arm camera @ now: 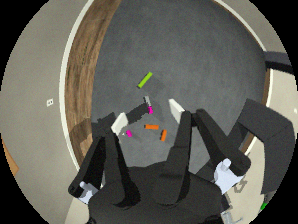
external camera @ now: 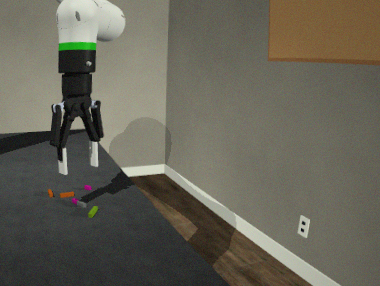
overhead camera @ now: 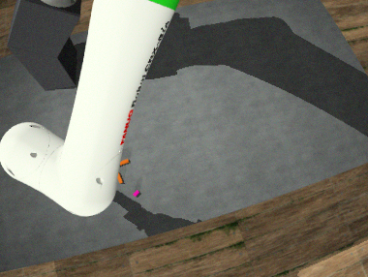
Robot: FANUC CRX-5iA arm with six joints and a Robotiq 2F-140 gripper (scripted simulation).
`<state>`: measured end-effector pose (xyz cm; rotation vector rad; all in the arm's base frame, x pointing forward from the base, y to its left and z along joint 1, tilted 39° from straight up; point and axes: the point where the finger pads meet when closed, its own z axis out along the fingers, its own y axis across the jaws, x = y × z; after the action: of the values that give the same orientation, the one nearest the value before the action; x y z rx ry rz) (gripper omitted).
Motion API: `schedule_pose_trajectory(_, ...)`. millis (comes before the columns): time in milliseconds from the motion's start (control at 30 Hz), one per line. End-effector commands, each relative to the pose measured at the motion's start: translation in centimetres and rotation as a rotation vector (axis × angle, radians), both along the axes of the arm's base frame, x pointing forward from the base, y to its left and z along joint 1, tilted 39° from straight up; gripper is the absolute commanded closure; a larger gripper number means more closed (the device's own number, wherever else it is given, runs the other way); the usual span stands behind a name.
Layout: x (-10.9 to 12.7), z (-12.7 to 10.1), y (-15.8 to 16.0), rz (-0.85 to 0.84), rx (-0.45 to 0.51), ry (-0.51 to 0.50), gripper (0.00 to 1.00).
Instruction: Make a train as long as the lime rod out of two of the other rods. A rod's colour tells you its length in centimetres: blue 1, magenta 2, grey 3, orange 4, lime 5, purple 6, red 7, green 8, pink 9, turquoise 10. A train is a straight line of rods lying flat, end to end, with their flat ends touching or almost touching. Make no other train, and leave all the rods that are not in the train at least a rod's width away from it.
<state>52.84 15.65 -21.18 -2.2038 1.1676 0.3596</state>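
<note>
My gripper (external camera: 78, 164) is open and empty, raised well above the dark mat. Below it a grey rod (external camera: 82, 204) and a magenta rod (external camera: 74, 201) lie flat end to end, ends touching or nearly so. The wrist view shows the same grey rod (arm camera: 148, 102) and magenta rod (arm camera: 150, 110) in one line between my fingers. The lime rod (external camera: 93, 212) lies apart from them, nearer the mat's edge, and also shows in the wrist view (arm camera: 145, 80). In the top view the arm hides these three rods.
Two orange rods (external camera: 67, 194) (external camera: 50, 193) and a second magenta rod (external camera: 88, 187) lie loose on the far side of the pair. In the top view they show as orange rods (overhead camera: 125, 162) (overhead camera: 120, 178) and a magenta rod (overhead camera: 137, 193). The mat's edge and wooden floor are close by.
</note>
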Motion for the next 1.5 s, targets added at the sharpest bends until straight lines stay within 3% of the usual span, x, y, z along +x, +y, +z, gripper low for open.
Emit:
schedule_pose_trajectory(0, 0.0, 0.0, 0.0, 0.000, 0.000, 0.000, 0.00)
schedule_pose_trajectory(600, 0.0, 0.3, -0.3, 0.000, 0.000, 0.000, 0.00)
schedule_pose_trajectory(1233, -0.3, 5.3, -4.3, 0.000, 0.000, 0.000, 0.00)
schedule_pose_trajectory(1467, -0.3, 5.9, -4.8, 0.000, 0.000, 0.000, 0.00)
